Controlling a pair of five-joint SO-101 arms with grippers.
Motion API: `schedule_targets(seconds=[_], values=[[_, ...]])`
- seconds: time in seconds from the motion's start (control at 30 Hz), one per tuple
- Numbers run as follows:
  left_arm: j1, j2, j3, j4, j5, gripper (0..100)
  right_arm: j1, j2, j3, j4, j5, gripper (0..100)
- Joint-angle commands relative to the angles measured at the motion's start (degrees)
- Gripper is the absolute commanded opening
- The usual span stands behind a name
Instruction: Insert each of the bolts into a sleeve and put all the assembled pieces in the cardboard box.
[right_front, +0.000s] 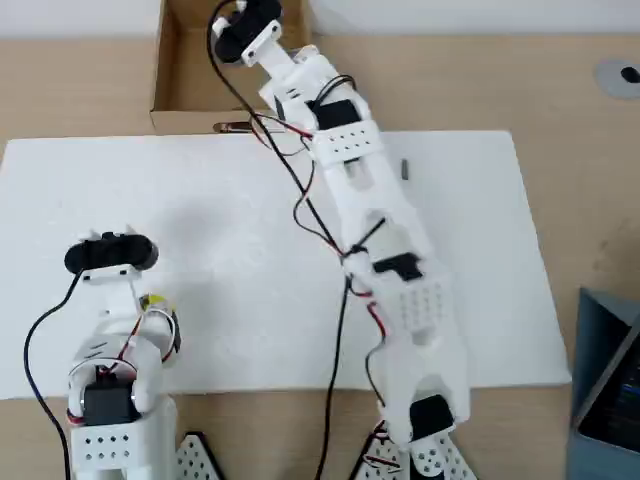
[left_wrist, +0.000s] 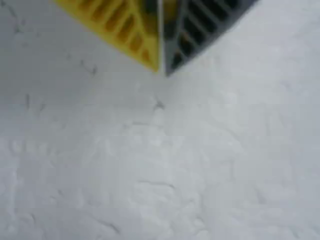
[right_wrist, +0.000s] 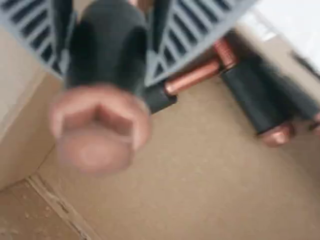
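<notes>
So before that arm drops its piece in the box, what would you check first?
1. Assembly: copper bolt head pokes from the black sleeve. Ok.
2. Position: right end effector is over the cardboard box. Ok.
3. Landing spot: bare box floor beneath; other assembled pieces lie aside. Ok.
4. Other arm: left end effector is shut over the white mat, away from the box. Ok.
5. Work left: small dark item on the mat. Cannot tell what it is.
</notes>
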Motion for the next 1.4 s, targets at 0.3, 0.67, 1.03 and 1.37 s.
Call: schedule_targets(seconds=[0.3,0.67,1.03,1.37], values=[[0.0,-0.57,-0.09,-0.26,-0.18,0,0.4,20.35,-33.27,5.8,7.47,1.3],[0.0,-0.57,-0.09,-0.26,-0.09,0,0.4,24.84,-42.77,13.98,7.3,12.8],[0.0,-0.57,-0.09,-0.26,-0.09,0,0.31,24.66,-47.25,17.49,7.12,12.7],[0.0,-0.57,-0.09,-0.26,-0.09,0,0.57,24.04,-56.84,29.01,7.03,5.3]])
